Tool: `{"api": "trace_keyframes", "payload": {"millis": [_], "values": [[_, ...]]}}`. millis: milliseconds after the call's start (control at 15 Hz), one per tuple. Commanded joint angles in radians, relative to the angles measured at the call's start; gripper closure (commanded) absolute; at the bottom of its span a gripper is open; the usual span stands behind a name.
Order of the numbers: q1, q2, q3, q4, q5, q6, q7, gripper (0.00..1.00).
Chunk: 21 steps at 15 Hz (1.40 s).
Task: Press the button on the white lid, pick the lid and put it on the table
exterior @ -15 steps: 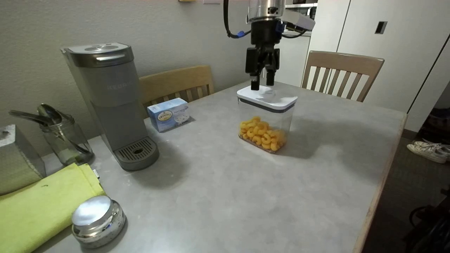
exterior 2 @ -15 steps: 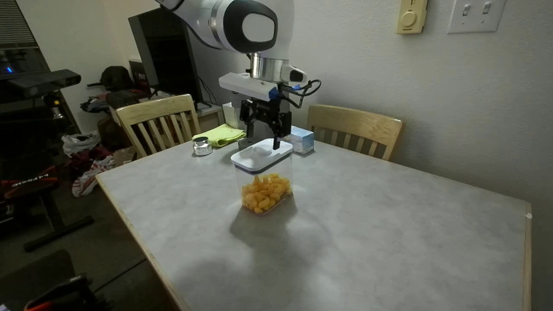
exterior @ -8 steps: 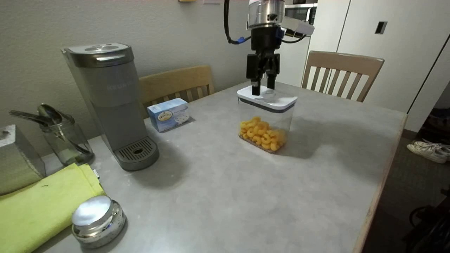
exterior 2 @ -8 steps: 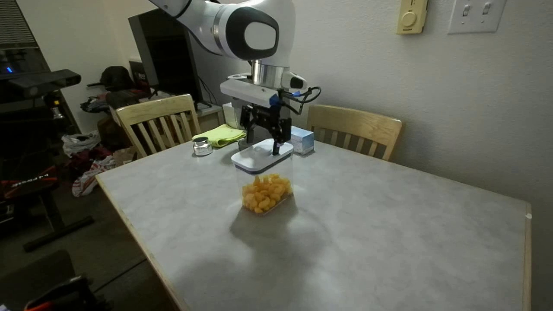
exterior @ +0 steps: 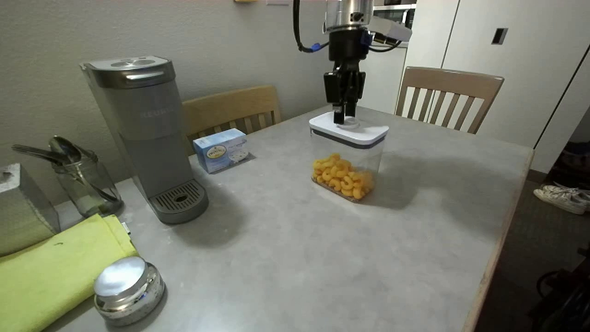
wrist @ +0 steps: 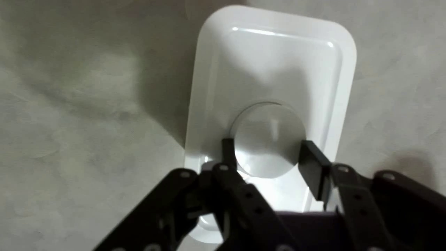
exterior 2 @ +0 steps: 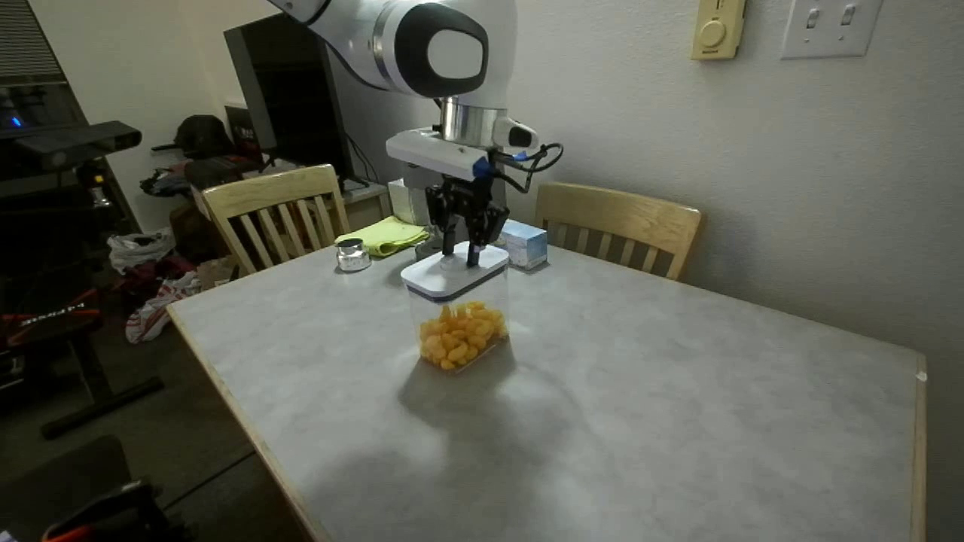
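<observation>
The white lid (exterior: 368, 133) sits on a clear container (exterior: 322, 145) that holds yellow curly food and stands on the grey table (exterior: 286, 258). In the wrist view the button (wrist: 270, 129) is a round raised disc at the middle of the lid. My gripper (wrist: 267, 150) points straight down from above, its two black fingers on opposite sides of the button and seemingly against its edges. In an exterior view the gripper (exterior 2: 461, 259) has its tips close to the lid's top. The fingers partly cover the near end of the lid in the wrist view.
A coffee maker (exterior: 138, 120) and a blue tea box (exterior: 221, 150) stand along the wall side. Nearer are a silver round jar (exterior: 129, 290), a folded yellow cloth (exterior: 64, 267) and a glass of cutlery (exterior: 87, 184). Wooden chairs (exterior 2: 617, 226) line the table.
The gripper came down over the lid, then its fingers moved together onto the button while the wrist rose slightly. The container and lid have shifted a little to the left in both exterior views.
</observation>
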Motion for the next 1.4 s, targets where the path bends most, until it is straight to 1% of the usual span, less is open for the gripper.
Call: {"api": "trace_keyframes", "payload": {"millis": [0, 133, 267, 333, 467, 533, 600, 867, 1000, 1267, 1333], "values": [[-0.004, 0.001, 0.001, -0.008, 0.005, -0.010, -0.013, 0.80], [-0.004, -0.006, 0.000, -0.009, 0.005, -0.013, -0.012, 0.95], [-0.004, -0.014, 0.000, -0.011, 0.005, -0.009, -0.013, 0.95], [-0.004, -0.016, 0.000, -0.011, 0.005, -0.007, -0.014, 0.98], [-0.003, -0.016, -0.002, -0.014, 0.002, -0.005, -0.009, 1.00], [-0.002, -0.017, -0.003, -0.017, 0.001, -0.003, -0.007, 0.74], [-0.002, -0.017, -0.003, -0.019, 0.001, -0.002, -0.007, 0.73], [-0.001, -0.025, -0.005, -0.024, 0.002, -0.007, 0.004, 0.47], [0.005, -0.034, -0.008, -0.029, -0.002, -0.007, 0.023, 0.31], [0.019, -0.065, -0.011, -0.046, -0.025, 0.001, 0.041, 0.03], [0.020, -0.072, -0.009, -0.047, -0.030, 0.000, 0.038, 0.01]]}}
